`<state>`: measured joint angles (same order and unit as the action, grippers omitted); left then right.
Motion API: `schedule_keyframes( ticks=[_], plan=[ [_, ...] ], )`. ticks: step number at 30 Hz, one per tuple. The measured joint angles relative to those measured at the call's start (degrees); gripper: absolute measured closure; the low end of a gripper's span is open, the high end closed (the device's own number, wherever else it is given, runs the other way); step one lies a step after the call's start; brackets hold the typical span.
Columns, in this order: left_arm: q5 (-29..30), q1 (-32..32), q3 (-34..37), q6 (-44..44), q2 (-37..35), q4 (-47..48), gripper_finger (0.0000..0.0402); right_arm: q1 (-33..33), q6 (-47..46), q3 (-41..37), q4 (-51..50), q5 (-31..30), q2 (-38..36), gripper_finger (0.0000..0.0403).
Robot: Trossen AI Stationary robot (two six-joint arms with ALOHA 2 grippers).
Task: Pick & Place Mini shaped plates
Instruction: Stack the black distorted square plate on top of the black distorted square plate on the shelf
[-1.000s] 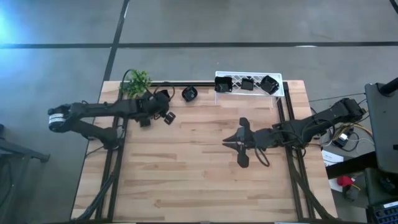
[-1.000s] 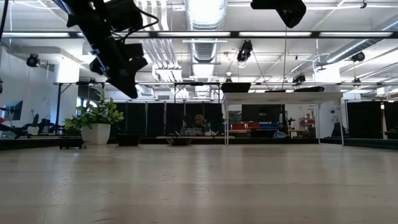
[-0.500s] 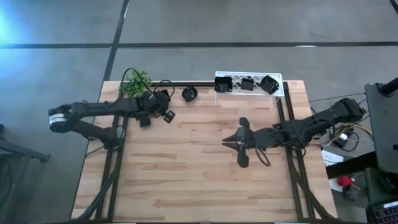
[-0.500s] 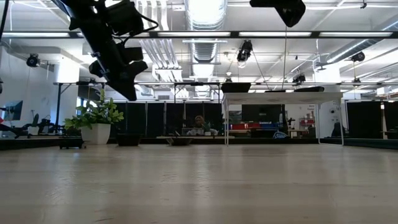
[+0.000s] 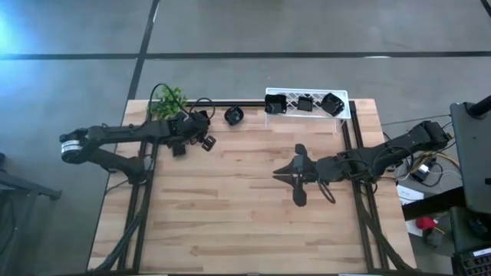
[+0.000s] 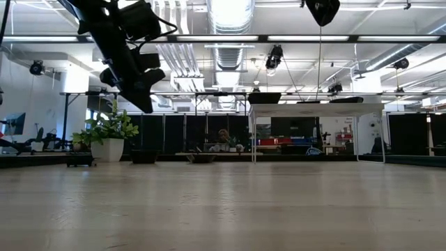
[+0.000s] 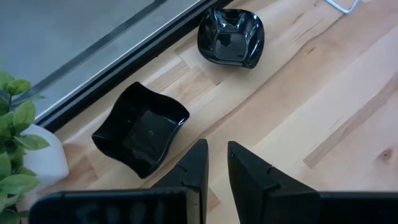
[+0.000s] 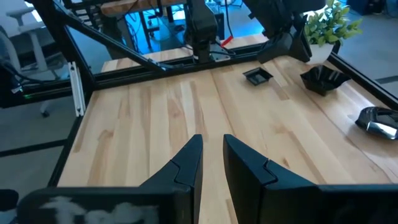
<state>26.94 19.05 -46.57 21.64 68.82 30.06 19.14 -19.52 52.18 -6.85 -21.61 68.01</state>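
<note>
My left gripper (image 7: 214,163) hovers far-left, fingers nearly together, empty, just short of wavy square plate (image 7: 140,129). Second plate (image 7: 231,37) farther right, by far edge. I'd spread the fingers, straddle near rim, descend straight, avoid plant (image 7: 18,134). Right gripper (image 5: 295,176) waits mid-table, narrow gap, empty. Rack (image 5: 344,107) far-right holds three plates.

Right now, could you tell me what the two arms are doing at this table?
They are moving small black dishes. Neither gripper holds anything. The left gripper, its fingers nearly together, hangs near the table's far left corner by a wavy square dish and a rounder one, close to the potted plant. Three dishes already sit in the white rack at the far edge. The right gripper waits over bare wood mid-table.
</note>
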Motion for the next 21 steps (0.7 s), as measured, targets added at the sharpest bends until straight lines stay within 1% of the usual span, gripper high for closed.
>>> schedule_keyframes(
  ticks=[4, 9, 16, 21],
  plan=[
    [0.02, 0.0, 0.0, -0.23, -0.02, 0.0, 0.0346, 0.0, -0.09, 0.0, 0.0, 0.0, 0.0, 0.0342],
    [-0.35, 0.0, 0.0, 0.04, -0.02, 0.04, 0.0346, 0.0, -2.8, 0.0, -0.02, 0.0, 0.0, 0.0346],
    [-0.27, 0.0, 0.0, 0.56, 0.04, 0.91, 0.0346, 0.0, -2.98, 0.0, -0.03, 0.0, 0.0, 0.0346],
    [2.1, 0.14, 0.0, 0.81, 0.04, 0.92, 0.0346, 0.0, -2.98, 0.0, -0.04, 0.0, 0.0, 0.0346]
  ],
)
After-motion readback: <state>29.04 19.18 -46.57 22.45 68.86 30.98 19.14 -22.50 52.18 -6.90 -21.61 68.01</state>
